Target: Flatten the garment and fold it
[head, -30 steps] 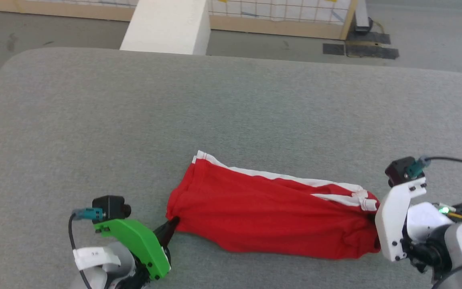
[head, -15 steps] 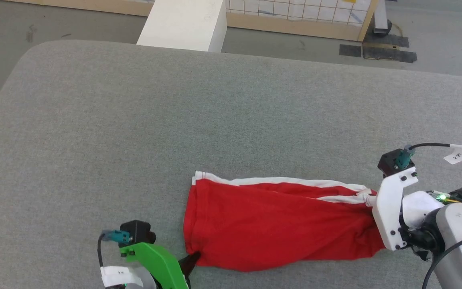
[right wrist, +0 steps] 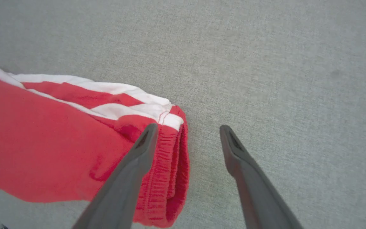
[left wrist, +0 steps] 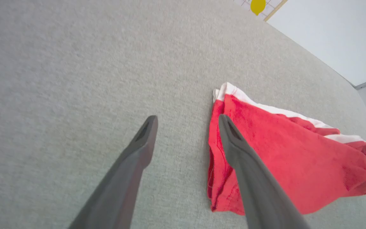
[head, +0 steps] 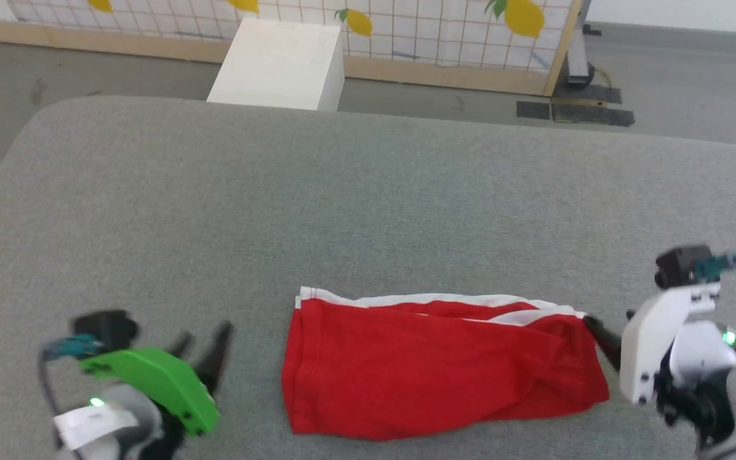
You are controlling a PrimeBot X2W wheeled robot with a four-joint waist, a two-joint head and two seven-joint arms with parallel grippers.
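the left gripper (left wrist: 186, 119) stands wide apart and empty, just beside the garment's (head: 438, 364) 9 o'clock edge. the right gripper (right wrist: 186, 127) gapes empty at its 3 o'clock end. the garment lies on the grey table (head: 342, 191), toward 6 o'clock.

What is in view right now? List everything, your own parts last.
garment: one, red with white trim, lying wrinkled on the near part of the table
table: one, grey fabric top, under the garment
box: one, white, on the floor beyond the table
grid panel: one, white with yellow lemon shapes and a wooden frame, behind the box
dark patches: two, black, on the floor at far right
left end effector: one, dark fingers, open, left of the garment
right end effector: one, dark fingers, open, at the garment's right end
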